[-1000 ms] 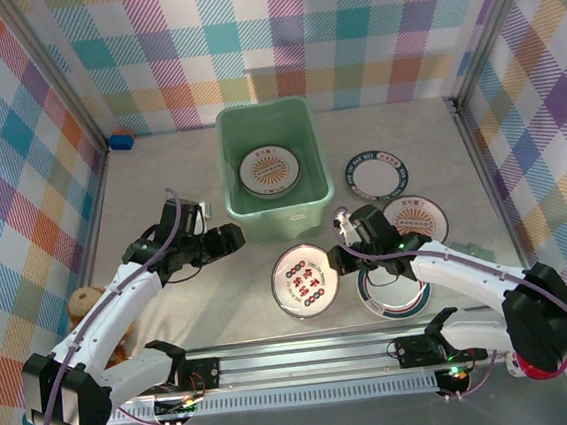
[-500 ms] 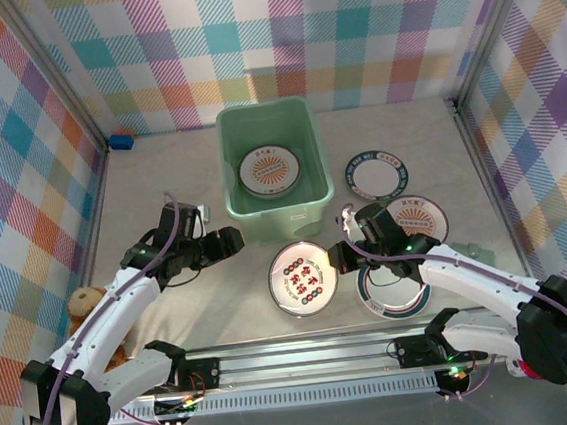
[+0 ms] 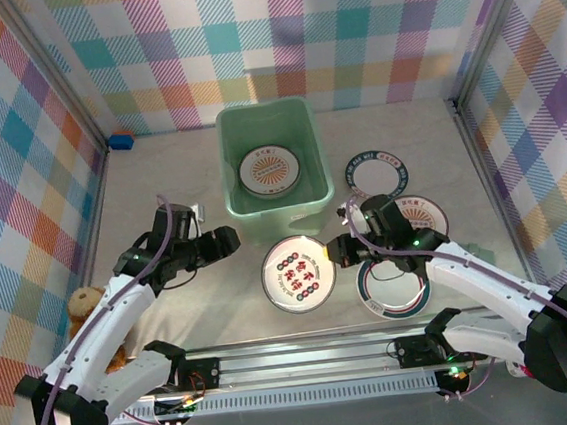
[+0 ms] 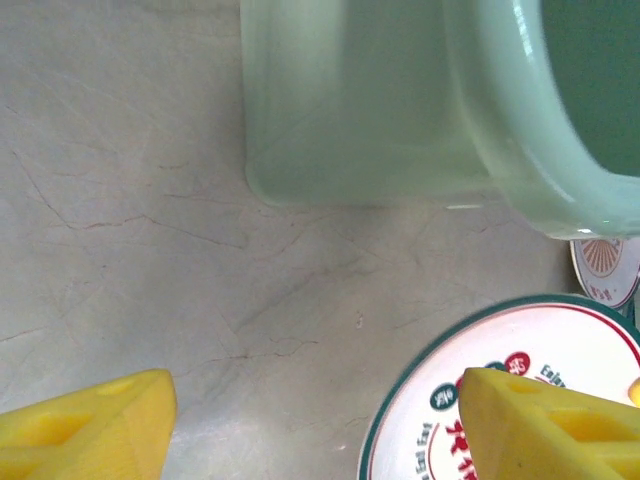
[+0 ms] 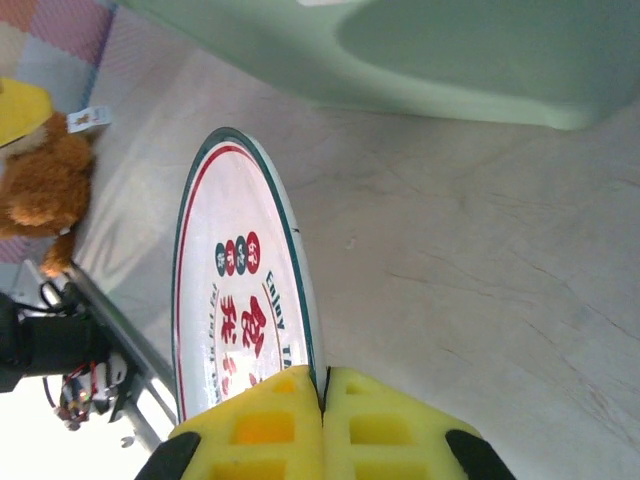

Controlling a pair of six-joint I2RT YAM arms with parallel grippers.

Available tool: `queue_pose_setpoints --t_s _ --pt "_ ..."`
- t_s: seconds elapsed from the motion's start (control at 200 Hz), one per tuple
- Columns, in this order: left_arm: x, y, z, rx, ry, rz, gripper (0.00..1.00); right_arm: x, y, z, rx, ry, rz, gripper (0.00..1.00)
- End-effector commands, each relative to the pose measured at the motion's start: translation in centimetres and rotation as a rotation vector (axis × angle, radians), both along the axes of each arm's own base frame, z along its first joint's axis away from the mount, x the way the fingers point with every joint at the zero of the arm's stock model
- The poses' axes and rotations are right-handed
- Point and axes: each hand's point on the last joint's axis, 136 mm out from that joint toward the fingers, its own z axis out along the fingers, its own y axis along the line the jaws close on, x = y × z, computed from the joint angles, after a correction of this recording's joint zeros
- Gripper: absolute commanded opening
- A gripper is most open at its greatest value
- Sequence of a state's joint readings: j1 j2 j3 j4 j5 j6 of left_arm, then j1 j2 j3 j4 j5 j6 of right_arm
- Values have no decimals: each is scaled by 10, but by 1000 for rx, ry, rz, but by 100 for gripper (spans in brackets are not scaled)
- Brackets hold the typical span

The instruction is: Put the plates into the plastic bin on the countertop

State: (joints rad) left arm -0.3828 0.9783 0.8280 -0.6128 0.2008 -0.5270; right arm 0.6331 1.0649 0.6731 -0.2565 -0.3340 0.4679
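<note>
Plastic bin [image 3: 276, 220]: one orange-centred plate [image 3: 268, 169]. Right jaws clamp red-lettered plate [image 3: 298, 276]; left jaws apart.

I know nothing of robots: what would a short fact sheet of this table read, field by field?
Bin: mint-green plastic bin, one orange-centred plate inside
Left end effector: open, empty, beside the bin
Right end effector: shut on the red-lettered plate at its rim
Loose plates: three, on the countertop right of the bin
</note>
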Motion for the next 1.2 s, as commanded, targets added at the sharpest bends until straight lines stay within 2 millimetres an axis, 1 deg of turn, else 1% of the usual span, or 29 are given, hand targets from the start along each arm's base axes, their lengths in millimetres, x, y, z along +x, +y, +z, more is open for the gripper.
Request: queue_pose_setpoints --t_s 0.0,0.155,0.26,0.385,0.435,0.545,0.64,0.76,0.855,0.975,1.02,1.105,1.195 --pt "1 13 24 30 -58 40 74 -3 16 34 89 -35 88 0" --pt "0 28 46 61 -123 91 75 -2 24 59 141 -62 121 0" --pt "1 34 60 66 -159 113 75 -3 29 75 169 -78 152 0" --pt "4 36 75 70 -186 112 76 -4 36 95 209 -103 191 0" --pt "7 35 80 72 -194 106 76 -1 38 103 218 -112 187 0" --pt "18 32 93 78 -208 89 76 10 44 129 275 -155 161 0" --pt "28 31 107 84 -226 82 77 26 47 146 274 -186 122 0" --pt "42 37 127 97 -262 94 77 52 50 169 301 -197 69 0" --pt "57 41 140 79 -284 109 77 79 50 183 325 -183 23 0" --pt "78 42 147 48 -293 114 77 115 49 200 363 -212 -42 0" --pt "87 41 147 34 -290 110 77 129 48 203 348 -228 -68 0" --pt "104 37 147 10 -277 96 77 158 44 198 279 -234 -137 0" --pt "124 28 140 -15 -254 68 77 187 37 194 242 -216 -223 0"
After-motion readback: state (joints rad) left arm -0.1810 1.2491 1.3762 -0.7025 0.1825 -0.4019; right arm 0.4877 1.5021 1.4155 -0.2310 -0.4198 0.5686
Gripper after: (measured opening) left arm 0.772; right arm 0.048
